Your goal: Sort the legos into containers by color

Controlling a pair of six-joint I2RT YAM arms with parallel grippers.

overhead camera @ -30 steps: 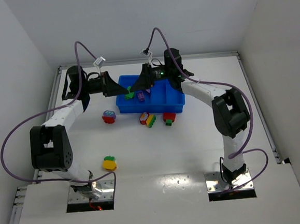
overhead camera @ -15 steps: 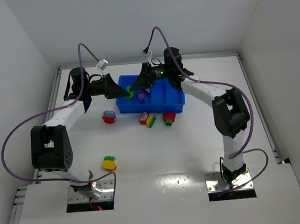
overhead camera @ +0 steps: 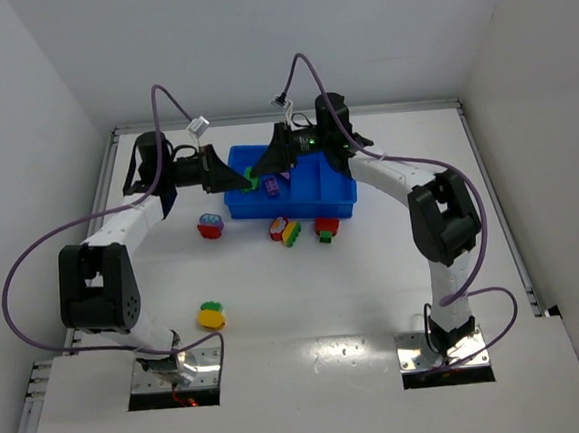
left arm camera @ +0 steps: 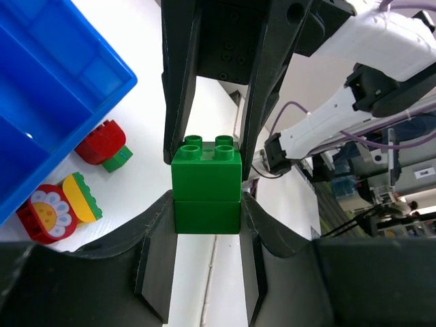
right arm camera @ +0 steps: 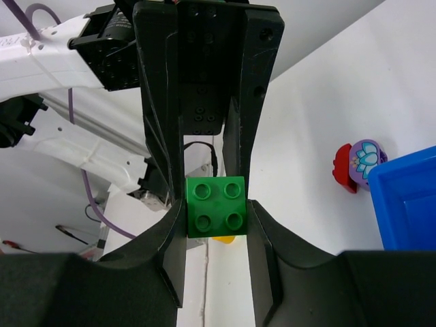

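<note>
In left end effector (left arm camera: 208, 204), green lego (left arm camera: 206, 170)

Green lego pair (left arm camera: 206, 185) aloft beside blue tray (overhead camera: 344, 202), other legos (overhead camera: 210, 226) nearby.

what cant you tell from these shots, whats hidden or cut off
Top view: left fingers and right fingers cover most of the green lego stack and part of the blue tray, so its contents are unclear.
Left wrist: the left edge cuts off the tray.
Right wrist: the stack's top brick hides the one beneath; a yellow piece behind it barely shows.
</note>
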